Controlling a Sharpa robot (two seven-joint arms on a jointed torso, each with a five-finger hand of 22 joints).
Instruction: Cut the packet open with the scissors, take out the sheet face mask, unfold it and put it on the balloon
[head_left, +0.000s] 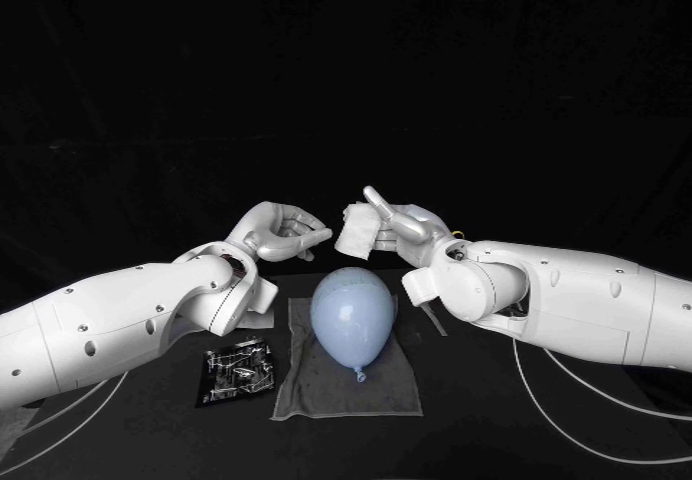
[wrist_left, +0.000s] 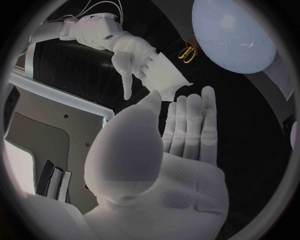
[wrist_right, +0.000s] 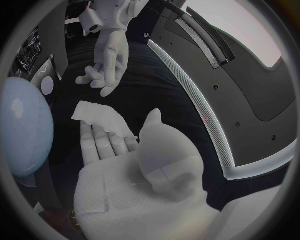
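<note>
- The mask (head_left: 355, 233) is a folded white wad, held up over the table (head_left: 476, 440) beyond the balloon's far end, between the two hands
- The right hand (head_left: 397, 228) carries the mask on its open fingers; in the right wrist view the mask lies across its fingers with the thumb bent in beside it
- The left hand (head_left: 281, 235) hangs just left of the mask and holds nothing; in the left wrist view its fingers are stretched out side by side, the thumb raised apart from them, with a gap between the fingertips and the mask's corner
- The balloon (head_left: 353, 315) is pale blue and lies lengthwise on a grey cloth (head_left: 310, 395) at the middle of the table; its knot points to the near side
- The packet (head_left: 238, 370), black and shiny, lies flat just left of the cloth, beside the left arm
- The scissors (wrist_left: 185, 52) show yellow handles near the balloon; I cannot tell how the blades lie
</note>
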